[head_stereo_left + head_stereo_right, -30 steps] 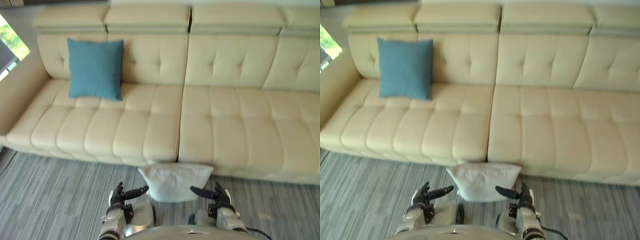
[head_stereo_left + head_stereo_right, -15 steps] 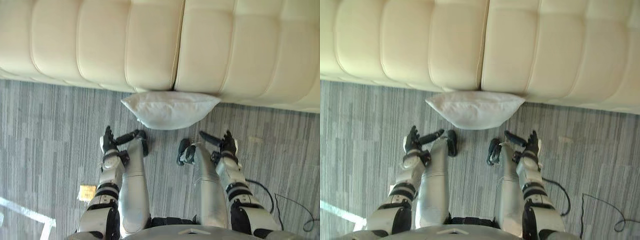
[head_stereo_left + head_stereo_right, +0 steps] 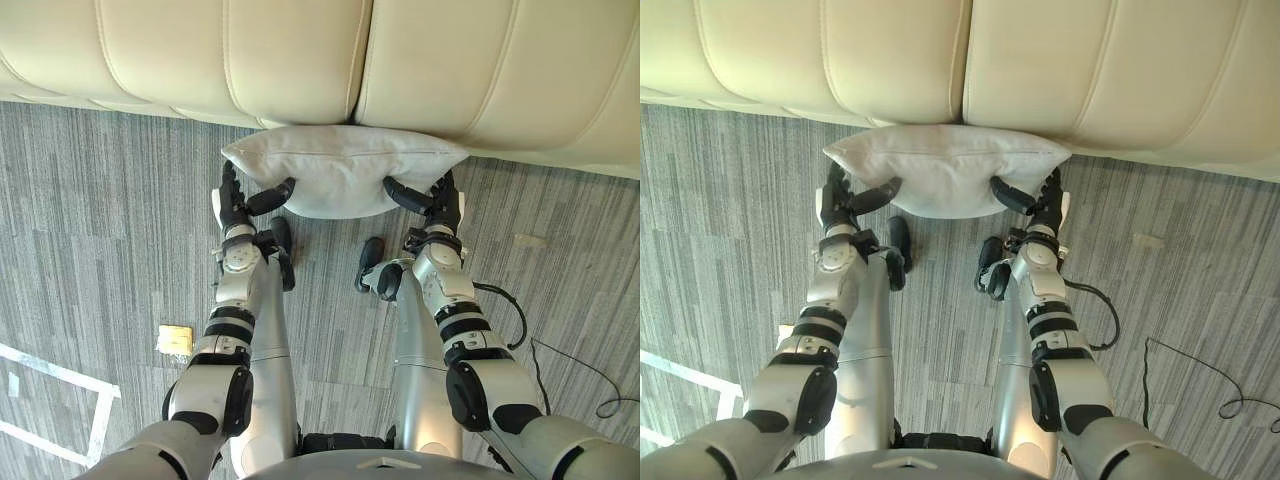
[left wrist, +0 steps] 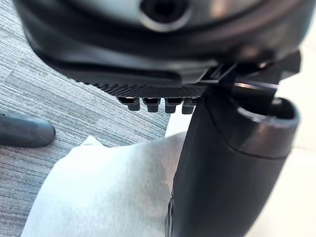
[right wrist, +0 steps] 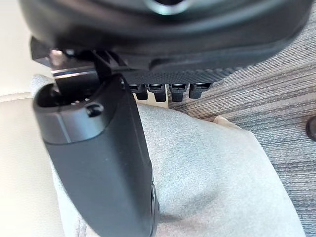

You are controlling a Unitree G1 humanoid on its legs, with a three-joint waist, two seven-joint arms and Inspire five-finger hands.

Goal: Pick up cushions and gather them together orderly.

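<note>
A pale grey cushion (image 3: 345, 175) lies on the carpet, pressed against the front of the cream sofa (image 3: 300, 50). My left hand (image 3: 233, 205) is at the cushion's left end, with its thumb (image 4: 222, 163) laid over the cloth (image 4: 98, 192) and its fingers straight beside the corner. My right hand (image 3: 440, 205) mirrors it at the right end, its thumb (image 5: 103, 163) resting on the cushion (image 5: 212, 182). Both hands are open and flank the cushion, which still rests on the floor.
Grey striped carpet (image 3: 100, 200) spreads on both sides. A small yellow tag (image 3: 175, 340) lies on the floor to the left, with white tape lines (image 3: 60, 400) further left. The sofa's seat front is behind the cushion.
The camera has tilted further down. Both hands have reached forward from short of the cushion to its two ends, and their thumbs now lie on it.
</note>
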